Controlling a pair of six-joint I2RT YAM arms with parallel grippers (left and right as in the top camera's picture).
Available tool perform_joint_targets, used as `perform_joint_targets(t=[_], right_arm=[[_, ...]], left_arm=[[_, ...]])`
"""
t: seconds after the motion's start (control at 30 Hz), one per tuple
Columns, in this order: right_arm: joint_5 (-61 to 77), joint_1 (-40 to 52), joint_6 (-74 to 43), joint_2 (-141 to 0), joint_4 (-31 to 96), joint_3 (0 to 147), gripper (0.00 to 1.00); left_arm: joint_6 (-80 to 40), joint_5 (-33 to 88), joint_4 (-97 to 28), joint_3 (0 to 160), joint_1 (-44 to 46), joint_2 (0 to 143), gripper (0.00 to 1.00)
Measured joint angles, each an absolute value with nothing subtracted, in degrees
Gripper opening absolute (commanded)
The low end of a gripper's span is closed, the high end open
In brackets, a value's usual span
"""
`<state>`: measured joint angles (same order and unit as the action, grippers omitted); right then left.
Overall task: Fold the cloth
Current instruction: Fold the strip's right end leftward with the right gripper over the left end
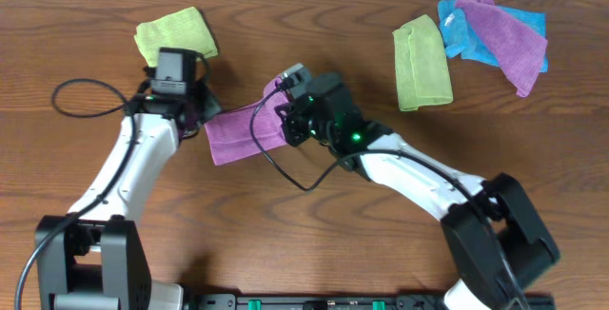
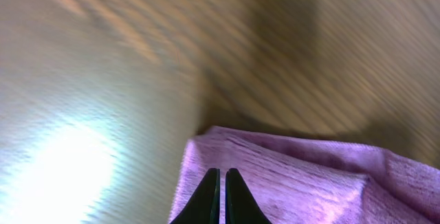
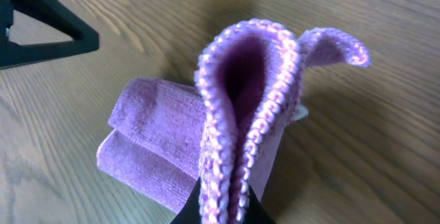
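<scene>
Toward the left half of the counter [image 1: 238,253], roughly midway between the far edge and the robot's edge, lies the purple cloth [image 1: 238,134]. Most of it is flat on the wood, with its right-hand side gathered and lifted.

The right end effector [image 3: 223,207] has that raised side clamped between its fingers [image 3: 199,207]. The stitched hem stands up in a narrow loop above them, and one corner curls over to the side. Below the loop, the rest of the cloth lies in two flat layers on the wood.

The left end effector [image 2: 222,183] sits at the cloth's left edge with its fingers [image 2: 210,193] drawn almost together, only a thin slit between them. The tips point down onto the fabric near its corner — whether any of it is nipped between them I cannot tell.

Near the far left corner of the counter lies a folded yellow-green cloth [image 1: 176,34], just beyond the left arm's wrist. Toward the far right corner there is a second folded green cloth [image 1: 422,63], and just beside it a loose blue cloth [image 1: 466,34] with a violet cloth [image 1: 504,34] draped across it — all well apart from the one in hand.
</scene>
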<state>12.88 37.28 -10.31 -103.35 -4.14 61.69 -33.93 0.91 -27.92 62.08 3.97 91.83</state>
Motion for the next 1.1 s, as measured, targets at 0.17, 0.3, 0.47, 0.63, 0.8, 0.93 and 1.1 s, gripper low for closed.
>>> perform_joint_targets(t=[0.17, 0.3, 0.47, 0.63, 0.8, 0.93, 1.1], right_arm=[[12.8, 39.7, -9.6, -108.0, -2.0, 66.3, 0.01], [12.6, 41.8, -8.7, -110.8, -0.8, 70.0, 0.01], [12.5, 43.8, -8.0, -114.1, 0.6, 74.2, 0.01], [12.3, 45.2, -7.1, -116.7, 1.1, 75.5, 0.01], [12.3, 46.2, -6.4, -117.5, 1.2, 75.5, 0.01], [12.3, 46.9, -5.7, -117.5, 1.8, 76.8, 0.01], [12.1, 47.8, -4.4, -117.5, 4.2, 80.2, 0.01]], left_arm=[[-32.0, 0.8, -28.6, 62.1, -0.4, 91.8, 0.06], [-31.0, 0.8, -29.7, 62.1, -2.8, 91.8, 0.06], [-29.8, 0.8, -30.3, 62.1, -4.5, 91.8, 0.06], [-29.5, 0.6, -30.7, 62.1, -5.2, 91.8, 0.06], [-29.1, 0.6, -31.7, 62.1, -5.8, 91.8, 0.06], [-28.4, 0.2, -32.9, 62.1, -6.0, 91.8, 0.06], [-28.2, -0.4, -33.0, 62.1, -6.3, 91.8, 0.06]])
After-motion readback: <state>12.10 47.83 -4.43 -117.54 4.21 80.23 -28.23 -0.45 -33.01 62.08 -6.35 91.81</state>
